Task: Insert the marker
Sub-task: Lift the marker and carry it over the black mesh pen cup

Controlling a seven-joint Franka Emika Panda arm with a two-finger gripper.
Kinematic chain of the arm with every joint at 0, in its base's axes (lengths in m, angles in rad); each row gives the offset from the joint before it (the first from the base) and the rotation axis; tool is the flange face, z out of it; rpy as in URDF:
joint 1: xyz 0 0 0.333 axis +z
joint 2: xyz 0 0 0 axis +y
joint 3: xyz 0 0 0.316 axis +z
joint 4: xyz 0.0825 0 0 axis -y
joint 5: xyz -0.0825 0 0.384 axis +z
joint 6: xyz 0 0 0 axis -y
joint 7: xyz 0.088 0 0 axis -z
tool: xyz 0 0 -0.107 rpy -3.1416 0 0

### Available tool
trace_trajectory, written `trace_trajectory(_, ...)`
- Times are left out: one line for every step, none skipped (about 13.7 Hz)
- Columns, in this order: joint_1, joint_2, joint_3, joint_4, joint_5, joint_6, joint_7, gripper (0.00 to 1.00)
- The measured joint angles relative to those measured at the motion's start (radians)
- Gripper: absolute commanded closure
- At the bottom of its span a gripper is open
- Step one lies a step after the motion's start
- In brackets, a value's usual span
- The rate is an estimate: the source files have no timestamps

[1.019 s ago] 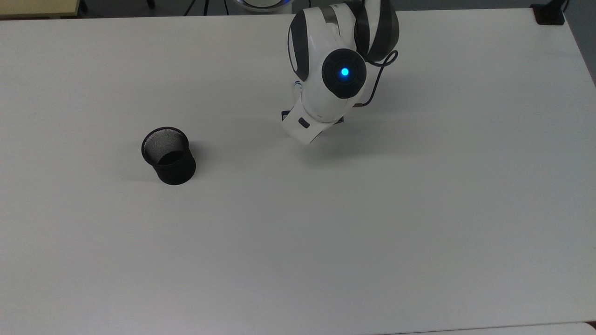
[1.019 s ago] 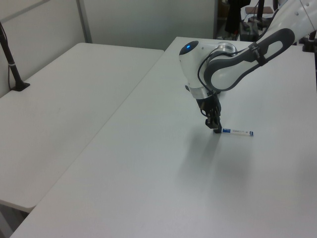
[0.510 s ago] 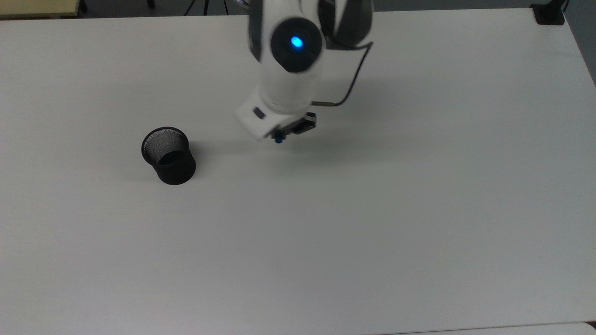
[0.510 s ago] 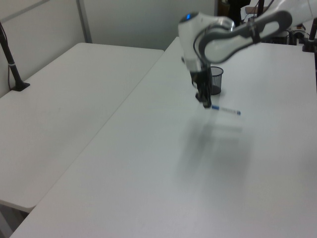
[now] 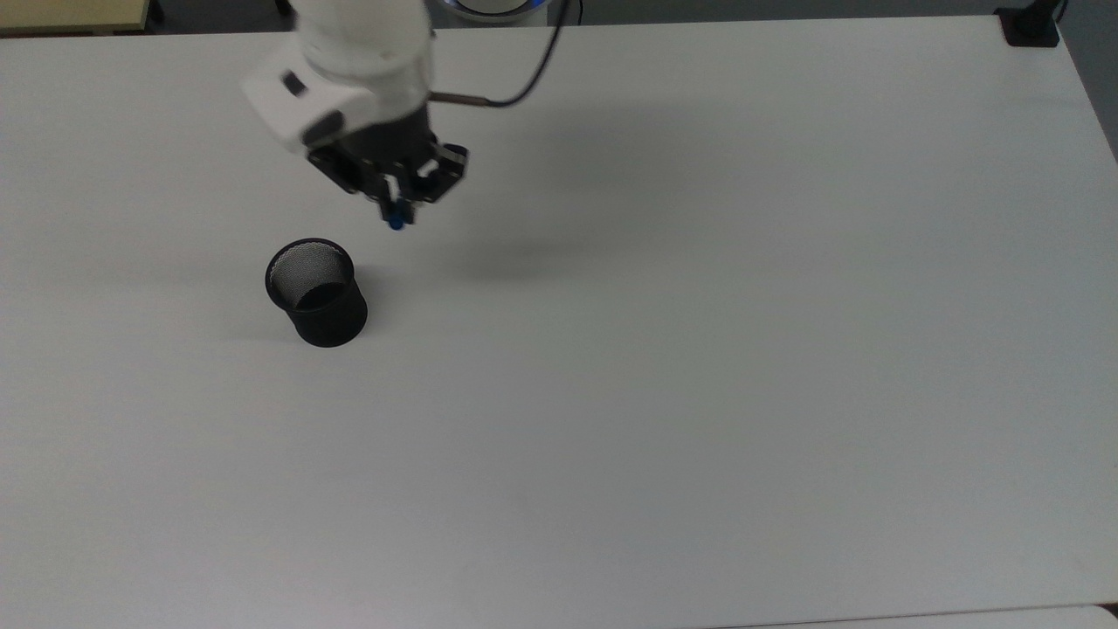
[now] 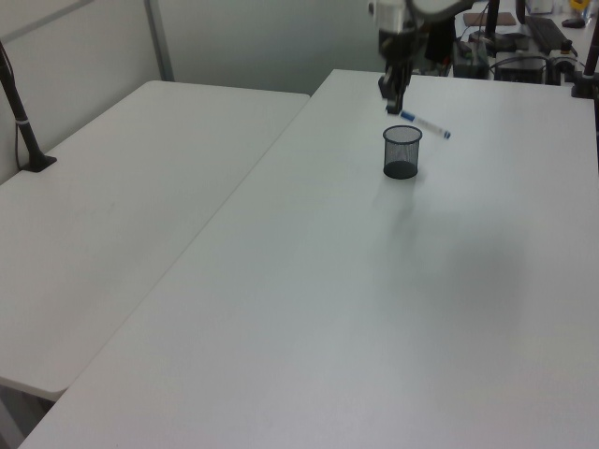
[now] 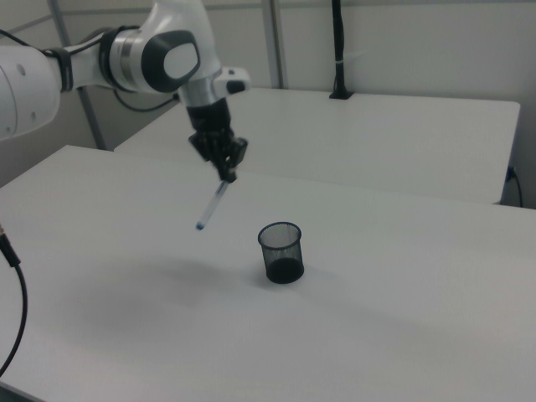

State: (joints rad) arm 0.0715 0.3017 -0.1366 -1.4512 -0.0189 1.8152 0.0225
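Gripper (image 7: 226,174) aloft — clamping the marker (image 7: 211,203), tilted — beside the cup (image 7: 280,251).

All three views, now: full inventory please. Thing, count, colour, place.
marker: 1, white barrel with blue ends, held in the air at one end by the claw, tilted, not over the cup's mouth.
mesh cup: 1, black, upright on the table, nothing visible inside; in the top view it sits below and left of the claw.
table: 1, white, carries the cup.
second table: 1, white, alongside at the left view's left.
clamp post: 1, black, on the second table's edge.
cable: 1, dark, runs off the arm.
arm: 1, white and grey.
claw: 1, black, shut on the marker.
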Motion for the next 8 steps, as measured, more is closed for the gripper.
trace_trajectory(-0.022, -0.015, 0.000, 0.003, 0.000, 0.025, -0.005, 0.97)
trace_trajectory(-0.044, -0.029, 0.000, 0.003, 0.000, 0.050, -0.009, 0.97)
trace_trajectory(-0.063, -0.037, 0.000, 0.003, 0.000, 0.071, -0.012, 0.97)
trace_trajectory(-0.081, -0.040, 0.000, 0.002, 0.000, 0.097, -0.012, 0.97)
trace_trajectory(-0.098, -0.039, 0.000, -0.002, 0.000, 0.133, -0.012, 0.97)
trace_trajectory(-0.113, -0.037, 0.000, -0.009, 0.000, 0.173, -0.012, 0.97)
trace_trajectory(-0.127, -0.035, 0.000, -0.019, 0.001, 0.219, -0.012, 0.97)
trace_trajectory(-0.139, -0.032, 0.001, -0.027, 0.002, 0.261, -0.012, 0.96)
